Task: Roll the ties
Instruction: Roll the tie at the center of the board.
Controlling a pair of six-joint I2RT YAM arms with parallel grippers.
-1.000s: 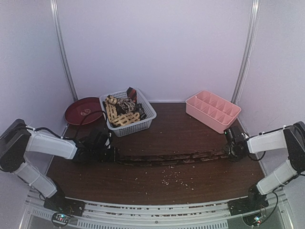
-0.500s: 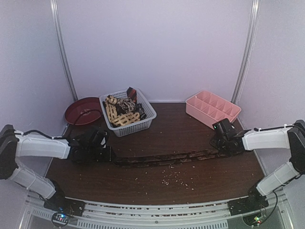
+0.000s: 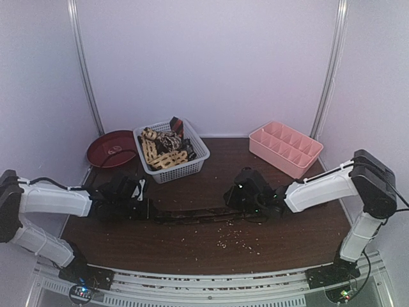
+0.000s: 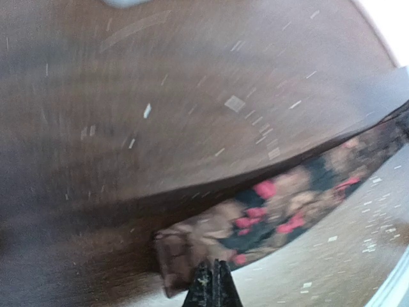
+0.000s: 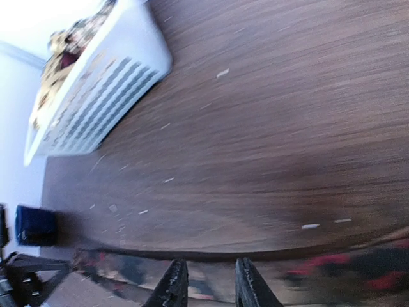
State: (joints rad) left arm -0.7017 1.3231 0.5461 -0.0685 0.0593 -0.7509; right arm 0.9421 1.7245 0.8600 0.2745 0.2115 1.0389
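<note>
One long dark tie (image 3: pixel 204 216) with red and tan pattern lies stretched across the brown table. My left gripper (image 3: pixel 146 206) is at its left end. In the left wrist view that gripper (image 4: pixel 214 272) is shut, its tips pinching the near edge of the tie's end (image 4: pixel 192 246). My right gripper (image 3: pixel 238 199) hovers low over the tie's middle. In the right wrist view it (image 5: pixel 208 275) stands open, its fingers (image 5: pixel 174 284) astride the tie (image 5: pixel 332 272) below. More ties (image 3: pixel 165 148) are piled in the basket.
A white lattice basket (image 3: pixel 185 167) stands at the back left, with a dark red plate (image 3: pixel 108 150) beside it. A pink divided tray (image 3: pixel 287 148) sits at the back right. Pale crumbs (image 3: pixel 231 240) dot the table.
My right gripper has left the tie's right end and swept left to its middle. My left gripper opened briefly and shut again at the left end.
</note>
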